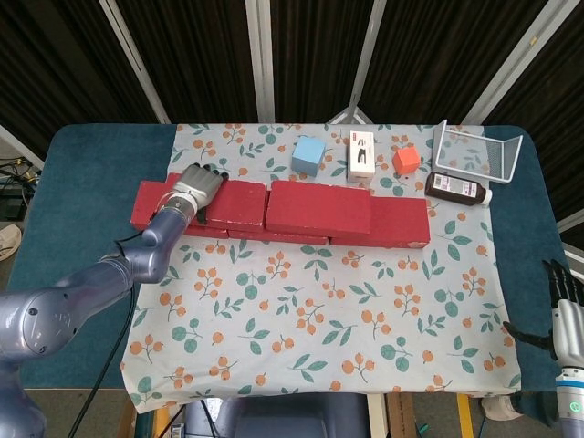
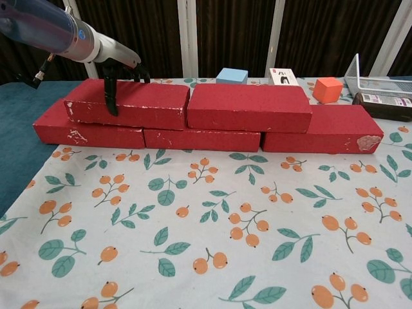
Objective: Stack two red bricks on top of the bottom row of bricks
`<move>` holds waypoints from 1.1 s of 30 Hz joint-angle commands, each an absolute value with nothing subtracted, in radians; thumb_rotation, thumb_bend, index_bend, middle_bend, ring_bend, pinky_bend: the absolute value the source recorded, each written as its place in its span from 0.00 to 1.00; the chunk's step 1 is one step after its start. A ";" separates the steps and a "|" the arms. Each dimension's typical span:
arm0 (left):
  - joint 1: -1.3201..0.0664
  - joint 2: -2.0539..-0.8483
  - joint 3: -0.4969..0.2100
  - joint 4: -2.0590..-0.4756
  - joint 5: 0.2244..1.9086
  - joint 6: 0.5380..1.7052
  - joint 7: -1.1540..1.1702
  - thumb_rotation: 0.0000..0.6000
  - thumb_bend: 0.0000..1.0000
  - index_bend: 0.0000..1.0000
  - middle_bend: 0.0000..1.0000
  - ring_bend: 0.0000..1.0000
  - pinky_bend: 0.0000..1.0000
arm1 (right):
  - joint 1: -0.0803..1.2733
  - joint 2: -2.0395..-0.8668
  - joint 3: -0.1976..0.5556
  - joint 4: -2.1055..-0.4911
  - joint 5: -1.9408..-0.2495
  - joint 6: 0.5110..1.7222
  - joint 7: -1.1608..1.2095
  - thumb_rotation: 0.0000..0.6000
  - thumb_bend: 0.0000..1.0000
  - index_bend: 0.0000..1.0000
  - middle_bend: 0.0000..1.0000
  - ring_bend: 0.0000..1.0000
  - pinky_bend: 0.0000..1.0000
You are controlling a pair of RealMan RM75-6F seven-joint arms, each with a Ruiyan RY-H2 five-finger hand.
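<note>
Both upper red bricks (image 2: 187,105) sit butted end to end across the bottom row (image 2: 199,136), bridging its joints; left robot hand (image 1: 196,187) grips the left brick (image 2: 129,103), apparently for alignment; right robot hand (image 1: 566,315) idles at the worktop (image 1: 91,173) edge, its grip undeterminable.

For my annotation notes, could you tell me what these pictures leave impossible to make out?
- Right hand: cut by the head view's edge, absent from the chest view; its state is unclear.
- Left hand on the upper left brick: grip or mere contact unclear.
- White box: label too small.
</note>
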State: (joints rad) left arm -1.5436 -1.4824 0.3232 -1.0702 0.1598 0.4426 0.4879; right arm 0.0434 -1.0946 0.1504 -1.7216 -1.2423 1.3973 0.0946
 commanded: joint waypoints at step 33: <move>-1.614 -1.498 0.386 -1.126 -0.048 0.510 0.637 1.00 0.00 0.13 0.24 0.07 0.14 | 0.043 -1.099 0.155 -1.723 -1.235 1.398 0.087 1.00 0.13 0.00 0.01 0.00 0.00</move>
State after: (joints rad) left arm -1.6124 -1.4985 0.3844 -1.1244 -0.0458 0.5079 0.6341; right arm 0.0431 -1.0994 0.1546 -1.7231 -1.2349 1.3981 0.0871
